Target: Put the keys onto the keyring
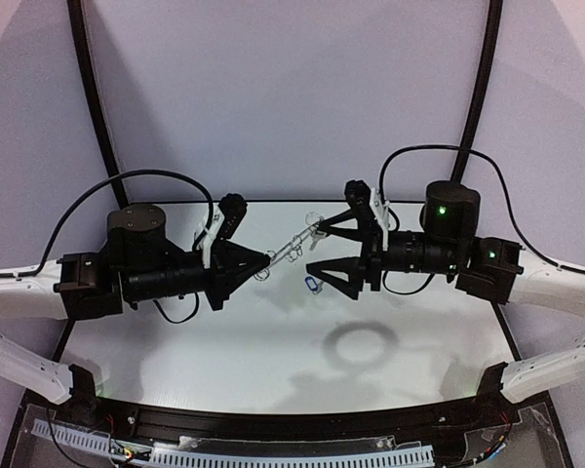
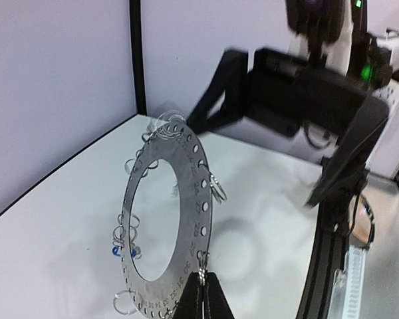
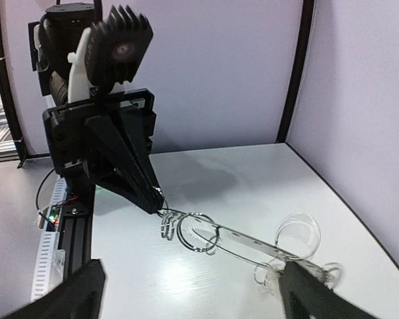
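**Left gripper** [image 1: 265,260]: jaws closed down narrow on the rim of the keyring [image 1: 291,246]. The left wrist view shows both fingertips [image 2: 203,296] pinching the ring's lower edge.

**Keyring:** held clear of the table [image 1: 224,341], standing on edge with its plane upright. From above it shows only as a thin line running from the left gripper towards the right one. The left wrist view shows its flat face, the large hole and a row of small rim holes. Wire loops [image 3: 198,232] hang at several points round the rim.

**Right gripper** [image 1: 317,249]: jaws spread wide and holding nothing. The far end of the keyring lies close to one finger [image 3: 306,286]. Whether they touch cannot be told.

**Blue key** [image 1: 312,284]: appears to lie on the table just beside the lower finger of the right gripper, apart from the keyring. A blue speck shows at the ring's left rim in the left wrist view.

**Other:** a ring-shaped shadow [image 1: 361,343] falls on the table nearer the arm bases.
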